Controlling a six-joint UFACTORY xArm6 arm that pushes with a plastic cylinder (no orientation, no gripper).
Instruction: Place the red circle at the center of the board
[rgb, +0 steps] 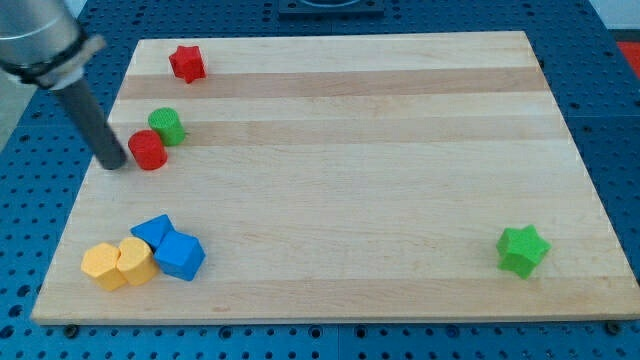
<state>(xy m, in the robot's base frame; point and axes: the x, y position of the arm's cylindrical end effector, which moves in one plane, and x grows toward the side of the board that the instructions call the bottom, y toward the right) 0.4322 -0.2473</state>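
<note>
On the wooden board (350, 130) over blue pegboard (620, 100), my jawless tip (114, 165) sits just left of the red circle (148, 150).

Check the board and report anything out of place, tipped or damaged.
Nothing stands out. Every block sits flat on the board. The red circle is far left of center, touching the green circle, with my tip just left of it.

Grey metal cuff, straight dark rod, my tip (113, 165)
</note>
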